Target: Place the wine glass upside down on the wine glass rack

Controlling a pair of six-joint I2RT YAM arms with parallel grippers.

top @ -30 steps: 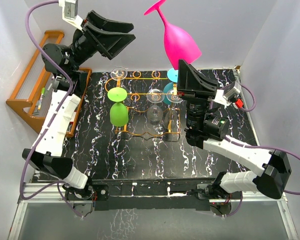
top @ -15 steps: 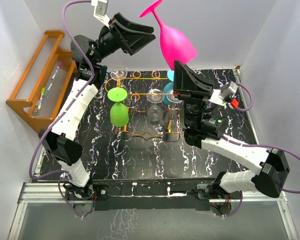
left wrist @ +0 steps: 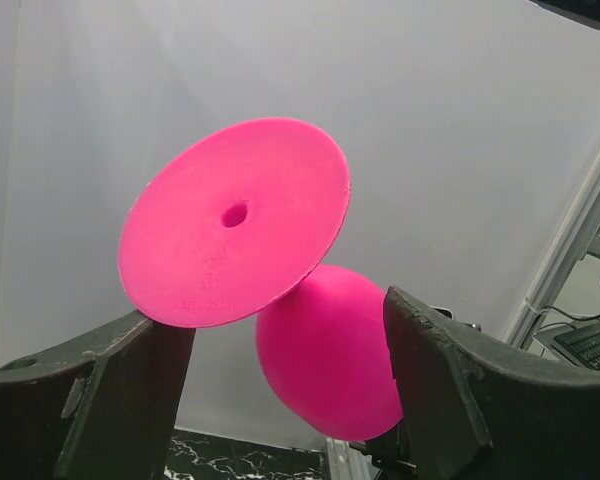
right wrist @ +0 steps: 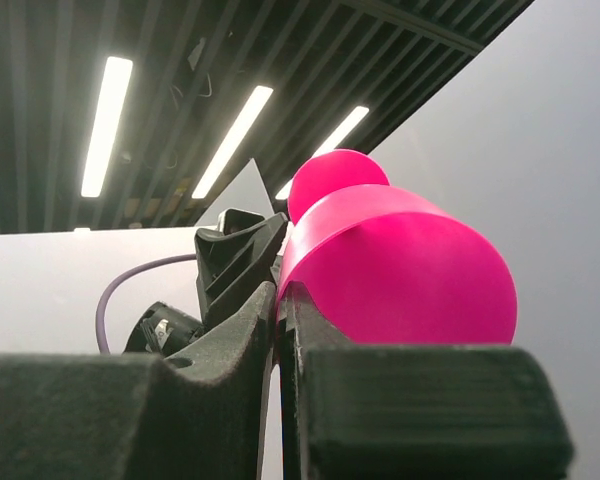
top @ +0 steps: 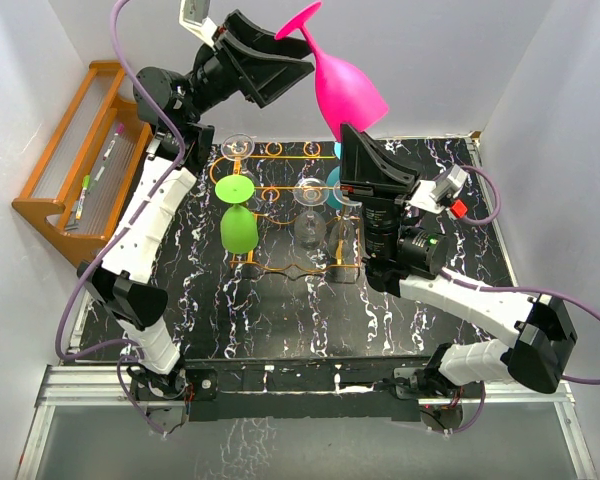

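A pink wine glass (top: pixel 345 85) is held upside down high above the table, foot uppermost and tilted left. My right gripper (top: pixel 352 135) is shut on the rim of its bowl (right wrist: pixel 400 275), pinching the wall between the fingers. My left gripper (top: pixel 298 52) is open and raised, its fingers on either side of the glass's foot (left wrist: pixel 235 220) without closing on it. The orange wire rack (top: pixel 290 210) stands below on the black marble table (top: pixel 280 310), with a green glass (top: pixel 237 215), clear glasses and a teal glass hanging in it.
An orange wooden stepped shelf (top: pixel 75 160) with pens stands at the left. White walls enclose the table on three sides. The right arm (top: pixel 480 300) stretches across the table's right half.
My left gripper has swung right from the shelf side until its open fingers flank the pink glass's foot. The right gripper and glass have shifted slightly left.
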